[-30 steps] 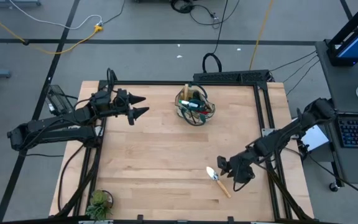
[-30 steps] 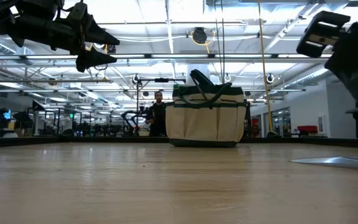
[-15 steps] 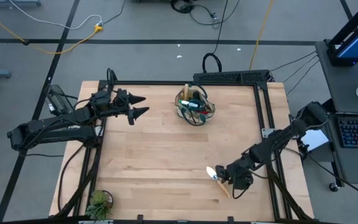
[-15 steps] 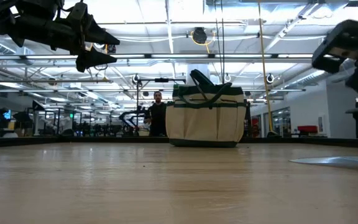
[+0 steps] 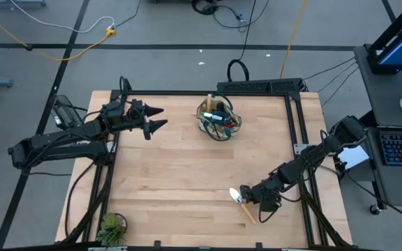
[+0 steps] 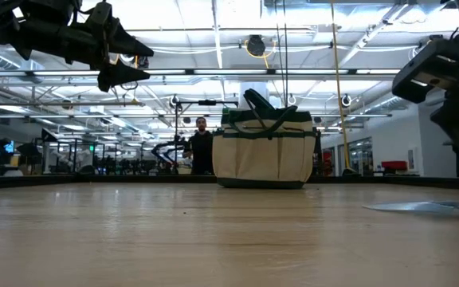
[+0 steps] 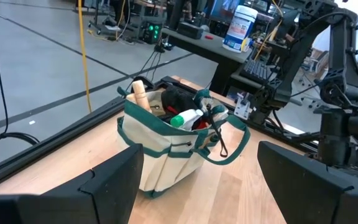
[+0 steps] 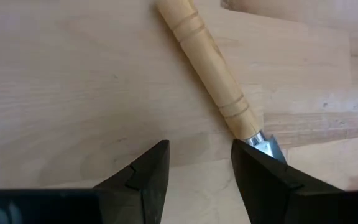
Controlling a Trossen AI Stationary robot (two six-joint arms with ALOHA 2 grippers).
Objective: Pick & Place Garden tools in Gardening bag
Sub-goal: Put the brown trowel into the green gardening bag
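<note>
Since the earlier frame, the right gripper (image 5: 246,197) has shifted leftward and lower, onto the trowel (image 5: 241,203) lying flat on the counter (image 5: 173,174); its fingers (image 8: 145,174) stand parted, gripping nothing, beside the wooden handle. Left gripper (image 5: 158,118) hovers spread wide near the gardening bag (image 5: 219,120), which holds other tools.

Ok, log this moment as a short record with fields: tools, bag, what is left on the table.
left tool: open, raised near the table's far left, beside the bag, holding nothing
right tool: open, low over the trowel, fingers not closed on it
trowel: flat on the table, near right, wooden handle, silver blade
gardening bag: upright at far centre, tools already inside
potted plant: near left corner
table: light wood
</note>
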